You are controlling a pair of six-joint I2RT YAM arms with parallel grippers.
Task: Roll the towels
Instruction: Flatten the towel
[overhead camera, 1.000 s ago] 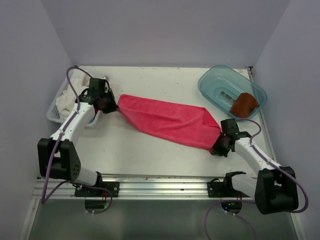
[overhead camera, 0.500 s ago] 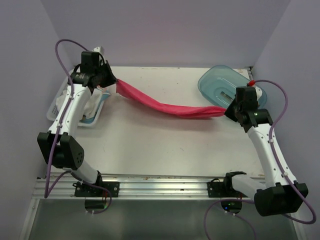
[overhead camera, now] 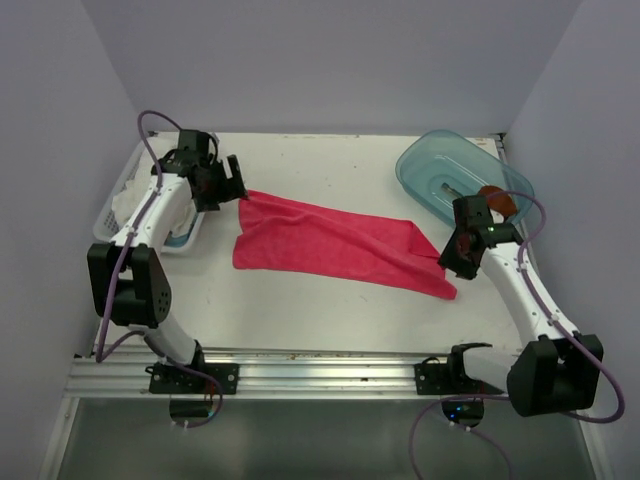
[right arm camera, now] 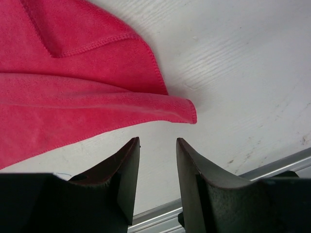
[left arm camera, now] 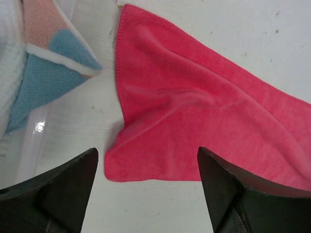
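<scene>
The pink-red towel (overhead camera: 335, 244) lies spread and wrinkled across the middle of the table, also seen in the left wrist view (left arm camera: 204, 116) and the right wrist view (right arm camera: 63, 82). My left gripper (overhead camera: 234, 182) hovers at its far left corner, open wide, nothing between the fingers (left arm camera: 148, 155). My right gripper (overhead camera: 452, 262) stands by the towel's right end, open with a narrower gap (right arm camera: 158, 143), holding nothing. The rust-brown towel (overhead camera: 497, 200) sits in the blue tub, partly hidden behind the right arm.
A clear blue tub (overhead camera: 440, 165) stands at the back right. A white basket (overhead camera: 118, 205) with white and pale blue cloths (left arm camera: 43, 73) sits at the left edge by the left arm. A metal rail (overhead camera: 320, 360) runs along the near edge.
Both grippers held the pink-red towel stretched and lifted; both have now opened and let it go. The towel has dropped flat onto the table. Both arms came down.
</scene>
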